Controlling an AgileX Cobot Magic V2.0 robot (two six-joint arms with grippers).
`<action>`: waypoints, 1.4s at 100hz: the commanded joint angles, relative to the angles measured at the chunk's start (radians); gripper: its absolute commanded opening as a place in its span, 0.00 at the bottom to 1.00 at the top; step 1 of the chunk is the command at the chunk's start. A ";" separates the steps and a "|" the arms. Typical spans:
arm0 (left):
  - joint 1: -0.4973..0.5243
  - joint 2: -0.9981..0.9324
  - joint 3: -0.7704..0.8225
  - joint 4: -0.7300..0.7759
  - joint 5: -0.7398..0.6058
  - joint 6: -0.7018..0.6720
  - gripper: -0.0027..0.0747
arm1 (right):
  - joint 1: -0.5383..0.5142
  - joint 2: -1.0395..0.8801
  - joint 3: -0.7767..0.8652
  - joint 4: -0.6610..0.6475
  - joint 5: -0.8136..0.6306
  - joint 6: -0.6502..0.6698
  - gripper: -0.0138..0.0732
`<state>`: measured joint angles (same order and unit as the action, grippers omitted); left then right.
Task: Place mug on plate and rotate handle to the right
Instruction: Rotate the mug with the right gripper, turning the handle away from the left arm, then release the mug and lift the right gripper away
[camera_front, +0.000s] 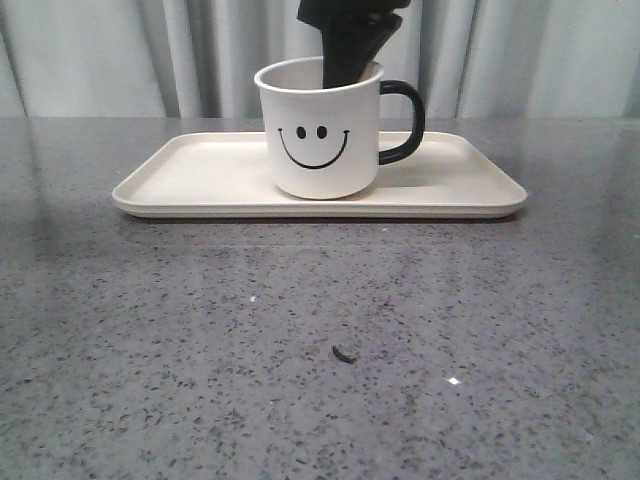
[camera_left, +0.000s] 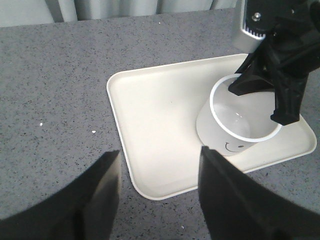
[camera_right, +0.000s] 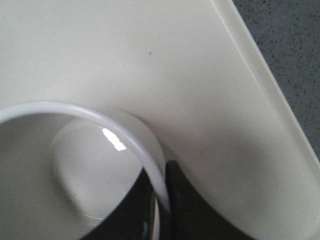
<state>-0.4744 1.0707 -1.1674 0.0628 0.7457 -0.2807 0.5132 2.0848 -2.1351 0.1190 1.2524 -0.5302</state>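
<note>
The white mug (camera_front: 320, 140) with the black smiley face stands upright on the cream plate (camera_front: 200, 170), near its middle. Its black handle (camera_front: 403, 122) points to the right in the front view. My right gripper (camera_front: 350, 55) comes down from above and is shut on the mug's rim, one finger inside, one outside; the right wrist view shows the rim (camera_right: 135, 145) pinched between both fingers. My left gripper (camera_left: 159, 172) is open and empty, hovering above the plate's near-left corner (camera_left: 150, 190), apart from the mug (camera_left: 235, 130).
The plate lies on a grey speckled table (camera_front: 320, 340). A small dark speck (camera_front: 344, 353) lies on the table in front. Grey curtains (camera_front: 100, 60) hang behind.
</note>
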 joint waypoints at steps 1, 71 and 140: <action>-0.007 -0.021 -0.026 0.004 -0.061 -0.002 0.49 | -0.005 -0.051 -0.033 0.018 0.038 -0.014 0.08; -0.007 -0.021 -0.026 0.004 -0.061 -0.002 0.49 | -0.005 -0.075 -0.089 0.018 0.006 0.007 0.59; -0.007 -0.209 0.130 0.072 -0.178 -0.002 0.14 | -0.005 -0.342 -0.077 0.034 0.085 0.190 0.08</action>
<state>-0.4744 0.9107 -1.0497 0.1263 0.6647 -0.2807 0.5132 1.8381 -2.1947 0.1374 1.2600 -0.3696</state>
